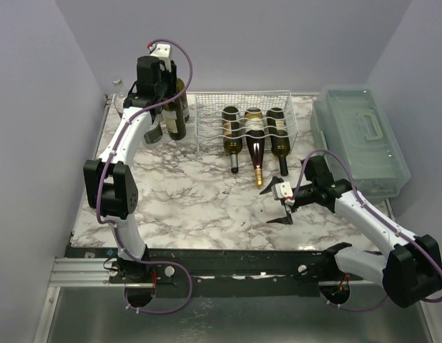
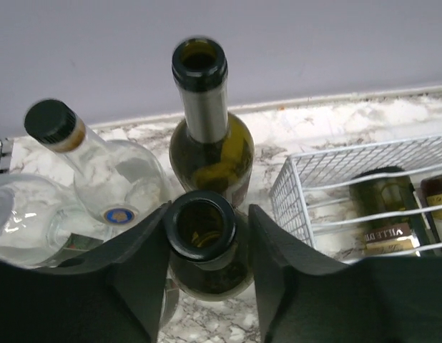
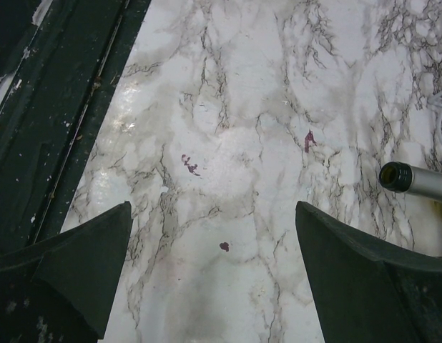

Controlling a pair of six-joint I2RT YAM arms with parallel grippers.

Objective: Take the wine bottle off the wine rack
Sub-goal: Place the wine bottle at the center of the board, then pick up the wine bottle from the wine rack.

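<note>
Pale purple walls [image 1: 264,43] stood round a marble counter [image 1: 192,207] with grey veins and a few small red spots. At the back left, just beside the wine rack [image 1: 209,121], the wine bottle [image 2: 207,268] stood upright on the counter, off the rack. We saw the left claw [image 2: 208,214] round its top, a little open, with a thin gap on one side, so it was not squeezing. We thought this step was setting that bottle down among the other standing bottles [image 2: 210,153]. Three bottles [image 1: 254,139] lay in the rack. The right claw [image 3: 214,207] hung wide open over the counter near their mouths, holding nothing. Next, we guessed, the left claw should open more and lift straight up, so nothing tips
</note>
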